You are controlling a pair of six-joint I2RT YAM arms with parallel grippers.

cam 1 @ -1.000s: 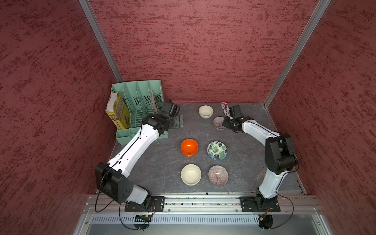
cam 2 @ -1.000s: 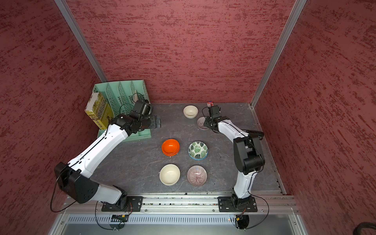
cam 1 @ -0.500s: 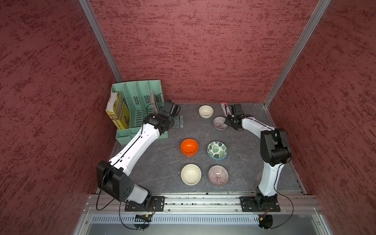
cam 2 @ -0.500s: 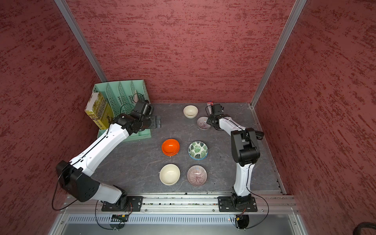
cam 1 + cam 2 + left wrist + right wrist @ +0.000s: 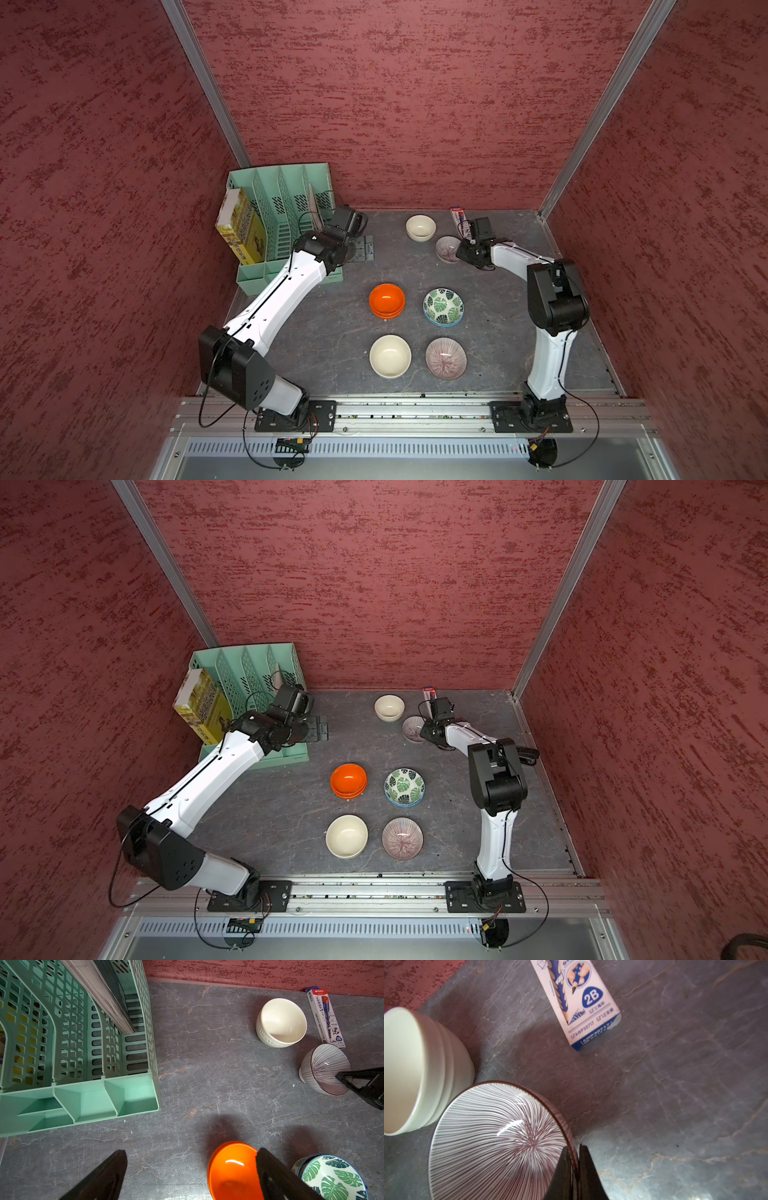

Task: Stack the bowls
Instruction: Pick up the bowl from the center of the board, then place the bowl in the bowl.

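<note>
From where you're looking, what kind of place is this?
Probably a robot test booth, not a home. A left arm and a right arm are bolted to a metal rail, red walls box in a grey table, and bowls like the orange stack sit in neat rows.

Beside striped bowl point(image 5: 492, 1142): cream bowl point(image 5: 415, 1070), pencil box point(image 5: 581, 1001)

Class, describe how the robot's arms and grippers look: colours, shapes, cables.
Both the left arm and right arm have white link shells joined by boxy black joint housings, on black base plates bolted to a silver rail. Thin black cables loop by the bases and wrists. The left gripper and right gripper have matte black fingers tapering to narrow tips.
</note>
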